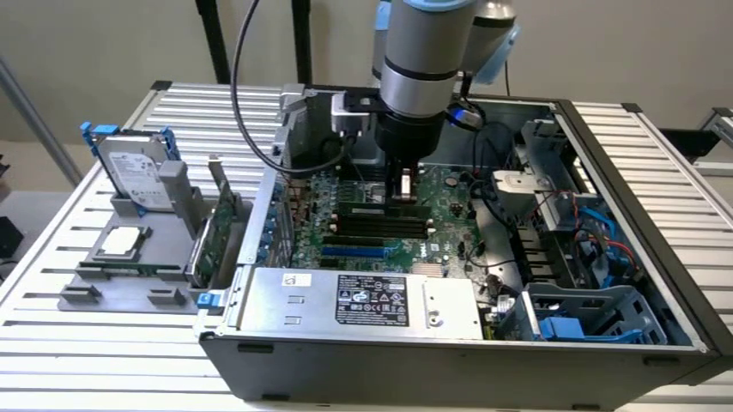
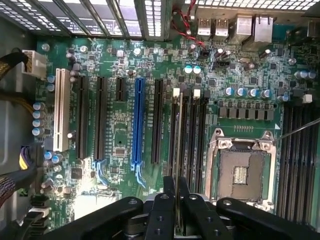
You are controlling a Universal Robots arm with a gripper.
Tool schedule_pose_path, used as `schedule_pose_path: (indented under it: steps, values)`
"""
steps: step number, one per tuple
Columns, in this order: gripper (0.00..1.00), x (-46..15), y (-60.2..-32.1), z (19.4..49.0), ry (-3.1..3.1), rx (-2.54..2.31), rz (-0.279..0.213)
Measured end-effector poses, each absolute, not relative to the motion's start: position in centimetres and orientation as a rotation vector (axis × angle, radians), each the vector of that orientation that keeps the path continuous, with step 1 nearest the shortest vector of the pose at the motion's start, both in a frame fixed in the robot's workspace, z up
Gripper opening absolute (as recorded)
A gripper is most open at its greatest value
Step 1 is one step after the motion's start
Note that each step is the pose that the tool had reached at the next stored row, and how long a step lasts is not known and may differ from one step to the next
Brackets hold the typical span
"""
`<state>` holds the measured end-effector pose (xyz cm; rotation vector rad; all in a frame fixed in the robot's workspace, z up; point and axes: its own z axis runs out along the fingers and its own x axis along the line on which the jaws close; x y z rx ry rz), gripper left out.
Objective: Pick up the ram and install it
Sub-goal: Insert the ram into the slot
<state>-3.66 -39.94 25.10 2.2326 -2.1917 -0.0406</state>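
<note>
The ram (image 2: 176, 145) appears edge-on in the wrist view as a thin green strip running along the first black memory slot (image 2: 184, 130), between the white latches. My gripper (image 2: 176, 197) is shut on its upper edge, with the black fingers (image 2: 162, 210) pressed against both sides. In the exterior view the gripper (image 1: 401, 196) reaches straight down into the open computer case (image 1: 641, 215). There it holds the ram (image 1: 384, 209) at the motherboard's memory slots (image 1: 378, 227). I cannot tell whether the stick is fully seated.
The CPU socket (image 2: 242, 170) lies beside the memory slots, and a blue slot (image 2: 138, 120) on their other side. On the exterior view's left, a grey holder (image 1: 126, 287) carries a hard drive (image 1: 132, 176) and a green expansion card (image 1: 218, 227). The power supply (image 1: 343, 300) fills the case's front left.
</note>
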Motion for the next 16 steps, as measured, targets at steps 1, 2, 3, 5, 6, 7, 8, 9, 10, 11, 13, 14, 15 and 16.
schedule_pose_path:
  steps: [1,2,3,5,6,7,8,9,10,11,13,14,15,16]
  values:
    - [0.00,-3.7,-39.9,24.9,-2.192,2.232,-0.041]
    - [0.00,-3.7,-39.9,24.7,-2.193,2.231,-0.041]
    - [0.00,-3.7,-39.9,24.6,-2.194,2.230,-0.041]
    - [0.00,-3.7,-39.9,24.2,-2.197,2.228,-0.041]
    - [0.00,-3.7,-39.9,24.0,-2.198,2.227,-0.041]
    - [0.00,-3.7,-39.9,23.8,-2.199,2.226,-0.041]
    - [0.00,-3.7,-39.9,23.6,-2.199,2.225,-0.041]
    - [0.00,-3.7,-39.9,23.5,-2.200,2.225,-0.041]
    - [0.00,-3.7,-39.8,23.3,-2.200,2.224,-0.041]
    - [0.00,-3.7,-39.8,23.1,-2.200,2.224,-0.041]
    - [0.00,-3.7,-39.8,23.1,-2.200,2.224,-0.040]
    - [0.00,-3.7,-39.8,23.1,-2.200,2.224,-0.040]
    - [0.00,-3.6,-39.8,23.1,-2.200,2.224,-0.040]
    - [0.00,-3.6,-39.8,23.0,-2.200,2.224,-0.040]
